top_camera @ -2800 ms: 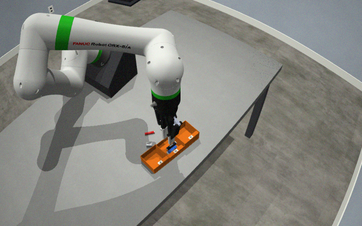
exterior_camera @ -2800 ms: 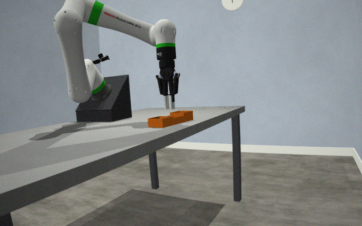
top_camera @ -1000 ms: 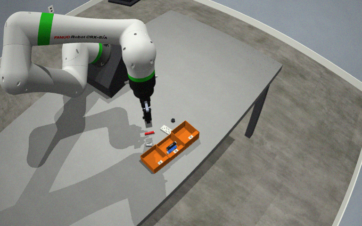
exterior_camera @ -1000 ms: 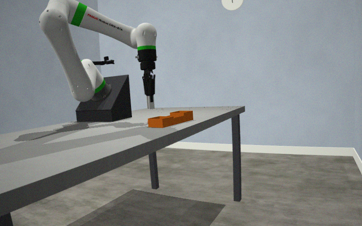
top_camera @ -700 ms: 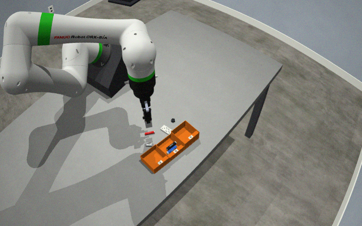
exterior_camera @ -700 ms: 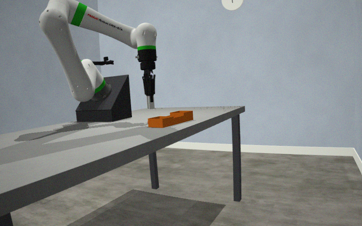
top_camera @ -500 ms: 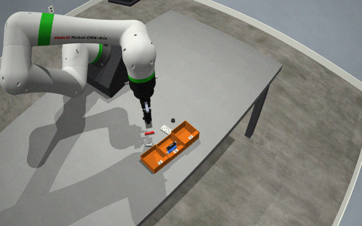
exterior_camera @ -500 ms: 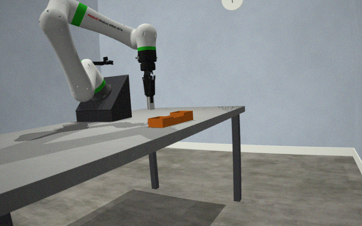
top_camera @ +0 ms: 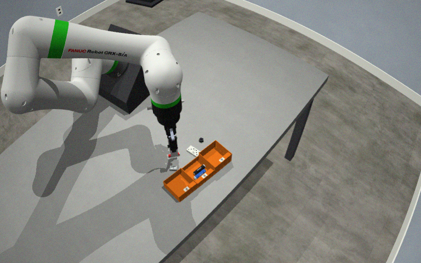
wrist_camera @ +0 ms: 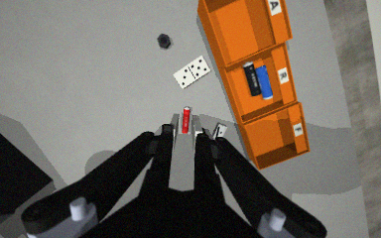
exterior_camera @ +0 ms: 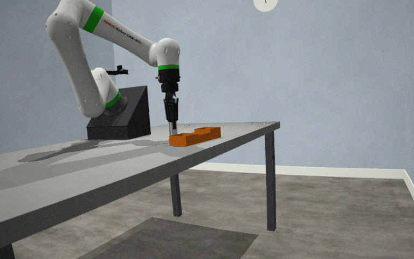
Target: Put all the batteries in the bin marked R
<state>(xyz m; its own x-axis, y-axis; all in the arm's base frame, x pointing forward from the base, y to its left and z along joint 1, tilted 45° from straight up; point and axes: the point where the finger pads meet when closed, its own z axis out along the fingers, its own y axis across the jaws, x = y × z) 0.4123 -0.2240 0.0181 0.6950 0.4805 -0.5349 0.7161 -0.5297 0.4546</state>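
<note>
My gripper (top_camera: 173,153) (exterior_camera: 173,130) (wrist_camera: 186,122) points straight down at the table, its fingers a narrow gap apart. A red battery (top_camera: 169,154) (wrist_camera: 186,118) lies on the table between the fingertips, and the fingers stand on either side of it without gripping. The orange bin row (top_camera: 174,189) (exterior_camera: 189,139) lies just to the right, with compartments marked A, R and F. The middle bin R (wrist_camera: 237,95) holds a black battery (top_camera: 200,169) (wrist_camera: 252,78) and a blue battery (top_camera: 198,175) (wrist_camera: 266,82).
A white domino (top_camera: 193,150) (wrist_camera: 191,72) and a small black nut (top_camera: 200,139) (wrist_camera: 164,41) lie between the gripper and bin A. A small grey-white block (top_camera: 173,167) (wrist_camera: 219,130) lies beside bin F. The table's front edge runs close in front of the bins.
</note>
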